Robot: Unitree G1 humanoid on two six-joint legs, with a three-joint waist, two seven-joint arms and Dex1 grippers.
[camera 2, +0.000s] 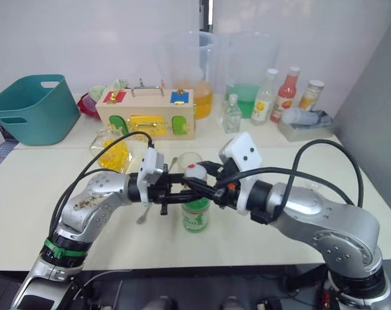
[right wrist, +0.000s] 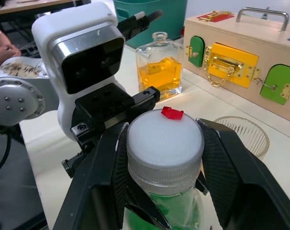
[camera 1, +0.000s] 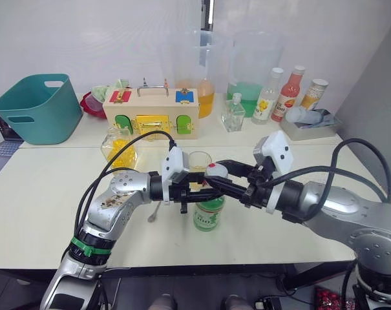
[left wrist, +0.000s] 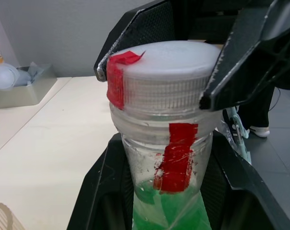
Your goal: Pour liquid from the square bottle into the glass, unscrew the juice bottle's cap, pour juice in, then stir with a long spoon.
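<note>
White cap (right wrist: 165, 143) is pinched by the right gripper (camera 1: 229, 186); the left gripper (camera 1: 196, 194) clamps the juice bottle (camera 1: 209, 215) near the table's front. If that lower grip slips, the bottle probably turns or tips onto the glass (camera 1: 199, 160) behind.

The juice bottle (camera 1: 209, 213) stands upright beside the glass (camera 1: 200, 160), its red-taped white cap (right wrist: 165, 145) still on.

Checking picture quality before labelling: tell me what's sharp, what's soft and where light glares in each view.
Left wrist view: the cap and bottle neck are sharp, the tray behind is soft. Right wrist view: the cap is crisp, the wooden box slightly soft. Head views: even light, a bright wall, soft shadows under both arms on the table.
</note>
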